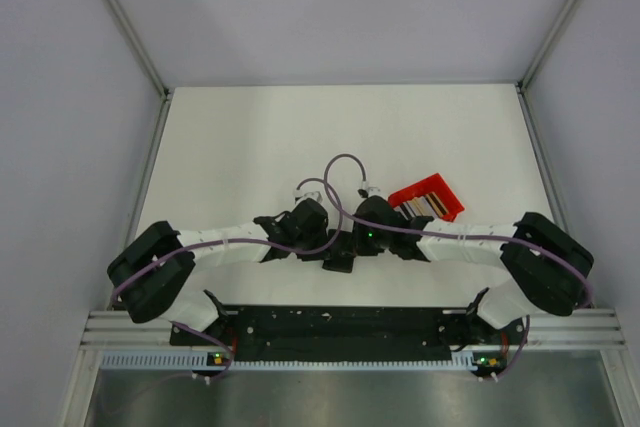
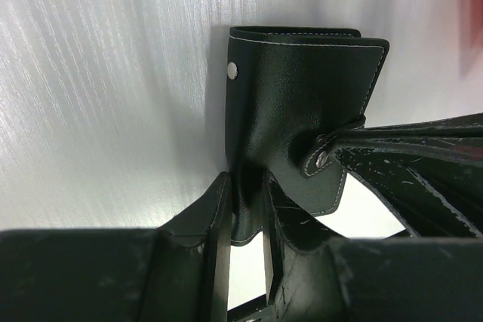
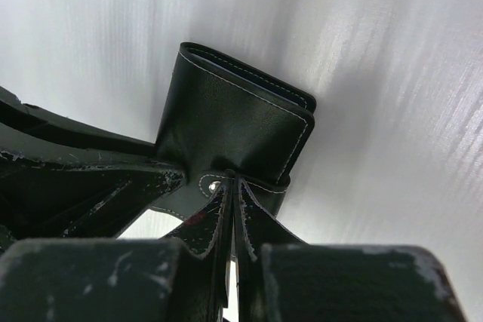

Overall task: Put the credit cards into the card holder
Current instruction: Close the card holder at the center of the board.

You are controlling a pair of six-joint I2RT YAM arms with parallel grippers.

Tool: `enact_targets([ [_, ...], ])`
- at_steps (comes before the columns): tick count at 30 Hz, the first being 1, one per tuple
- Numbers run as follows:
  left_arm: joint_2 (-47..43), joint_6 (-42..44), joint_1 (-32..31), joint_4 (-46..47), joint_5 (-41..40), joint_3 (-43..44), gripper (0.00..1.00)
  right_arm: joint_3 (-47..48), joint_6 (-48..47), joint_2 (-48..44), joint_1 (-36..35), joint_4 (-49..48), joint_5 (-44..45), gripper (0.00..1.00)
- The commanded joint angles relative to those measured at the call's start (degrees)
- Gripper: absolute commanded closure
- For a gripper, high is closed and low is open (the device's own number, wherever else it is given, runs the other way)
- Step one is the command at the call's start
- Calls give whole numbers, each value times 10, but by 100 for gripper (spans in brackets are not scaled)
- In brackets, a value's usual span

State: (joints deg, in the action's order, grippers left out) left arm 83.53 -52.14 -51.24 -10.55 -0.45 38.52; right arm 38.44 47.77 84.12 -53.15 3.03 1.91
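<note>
The left gripper (image 2: 245,203) is closed on one edge of the card holder (image 2: 302,103) at the table's middle. Its snap tab (image 3: 215,185) is pinched by the right gripper (image 3: 232,186), probably so it can be pulled open. Further right, the credit cards (image 1: 422,206) are kept in a red tray (image 1: 432,187).

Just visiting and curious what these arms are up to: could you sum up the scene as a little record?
left gripper: clamped on an edge of the card holder
right gripper: shut on its snap tab
card holder: black, held between both arms
credit cards: lying in the red tray, just beyond the right gripper
table: white
</note>
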Motion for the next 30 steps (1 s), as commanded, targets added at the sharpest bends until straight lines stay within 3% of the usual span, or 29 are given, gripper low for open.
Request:
enact_targets([
  [1,11,-10,-3,-3,2,-10,79,23,15,17,-13,-26,-7,100],
  [9,9,-14,-3,0,2,-16,79,17,3,11,-11,-11,35,100],
  [16,8,-15,-3,-4,-3,-15,79,16,-33,-51,-12,-10,27,99],
  [30,9,-16,-3,-7,-4,-13,79,-32,2,-91,-6,30,50,100],
])
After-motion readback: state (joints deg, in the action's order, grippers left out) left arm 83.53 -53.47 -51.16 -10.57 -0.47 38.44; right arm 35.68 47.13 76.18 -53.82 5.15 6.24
